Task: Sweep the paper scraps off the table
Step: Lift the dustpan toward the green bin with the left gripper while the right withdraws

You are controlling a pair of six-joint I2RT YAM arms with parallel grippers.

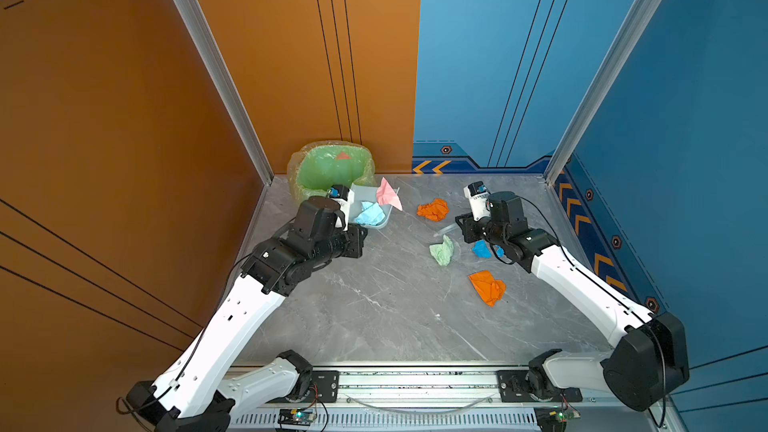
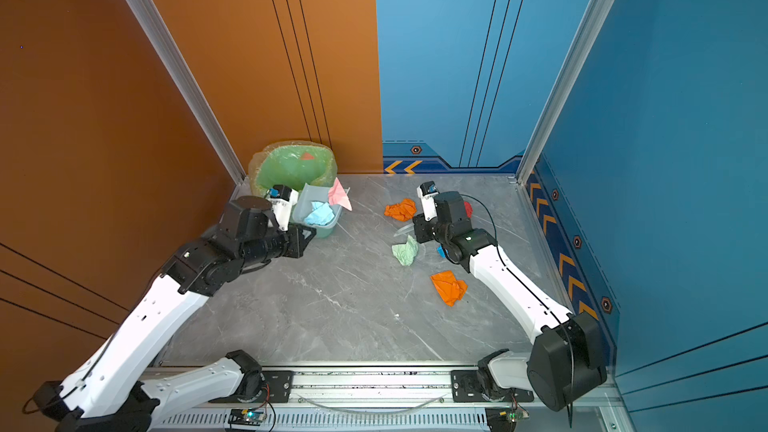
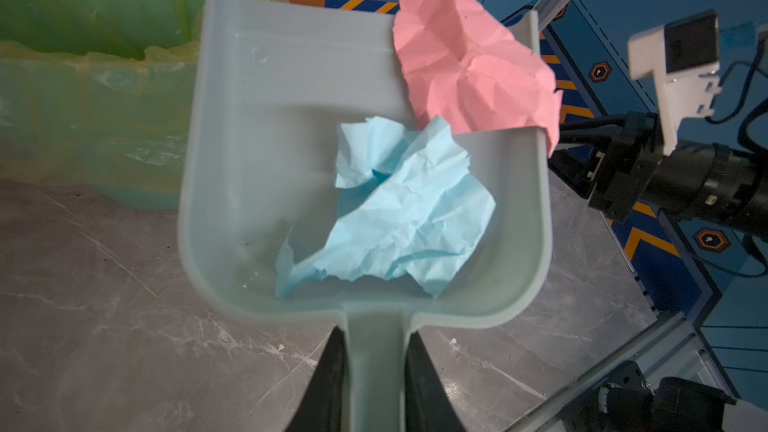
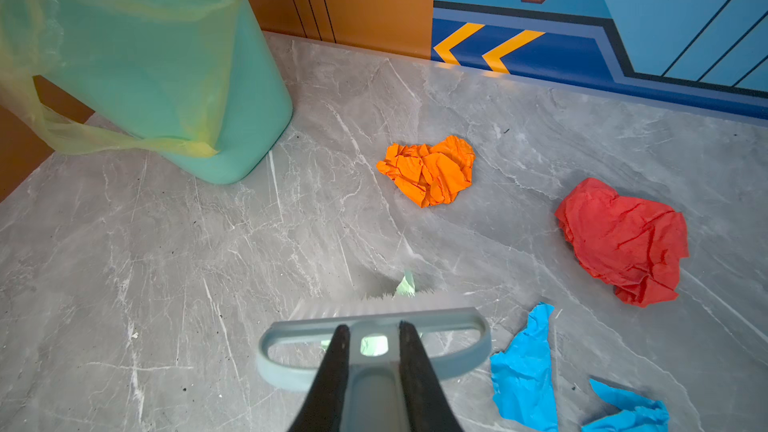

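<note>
My left gripper (image 3: 376, 330) is shut on the handle of the grey-blue dustpan (image 3: 270, 118), which it holds right beside the green bin (image 1: 332, 168). A light blue wad (image 3: 399, 209) lies in the pan and a pink sheet (image 3: 465, 64) hangs over the pan's side wall. My right gripper (image 4: 371, 328) is shut on the brush (image 4: 457, 361), whose bristles stand at a pale green wad (image 1: 442, 249). On the table (image 1: 374, 305) lie two orange wads (image 1: 433, 209) (image 1: 487, 287), bright blue scraps (image 4: 523, 371) and a red wad (image 4: 623, 238).
A red scrap (image 1: 343, 155) shows inside the bag-lined bin at the back left corner. Walls and aluminium posts close the table at the back and both sides. The arms' base rail (image 1: 415, 384) runs along the front edge.
</note>
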